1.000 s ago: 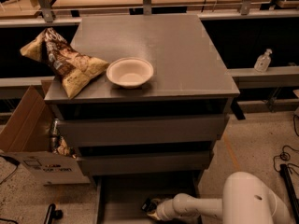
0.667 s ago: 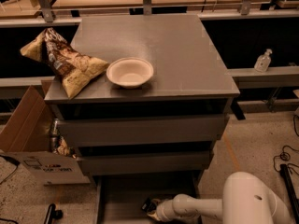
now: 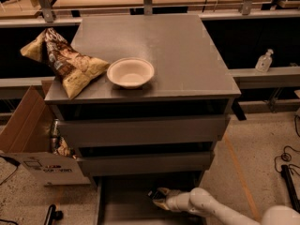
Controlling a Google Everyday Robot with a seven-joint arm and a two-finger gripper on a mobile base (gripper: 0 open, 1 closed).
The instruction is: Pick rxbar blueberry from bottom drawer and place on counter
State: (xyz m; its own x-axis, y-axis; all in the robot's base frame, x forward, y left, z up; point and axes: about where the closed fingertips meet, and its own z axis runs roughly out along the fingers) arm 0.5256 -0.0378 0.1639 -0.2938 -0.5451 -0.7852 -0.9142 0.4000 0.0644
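The grey cabinet's counter point(image 3: 168, 46) fills the middle of the camera view. The bottom drawer point(image 3: 126, 203) is pulled open at the lower edge. My white arm reaches into it from the lower right, and my gripper point(image 3: 157, 197) sits low inside the drawer, near its middle. A small dark shape point(image 3: 153, 194) lies at the gripper's tip; it may be the rxbar blueberry, but I cannot tell whether it is held.
A cream bowl point(image 3: 130, 72) and a tan-and-brown chip bag point(image 3: 65, 64) lie on the counter's left part. An open cardboard box point(image 3: 33, 139) stands left of the cabinet. Two taller drawer fronts point(image 3: 140, 130) overhang the open drawer. A clear bottle point(image 3: 264, 61) stands on a ledge to the right.
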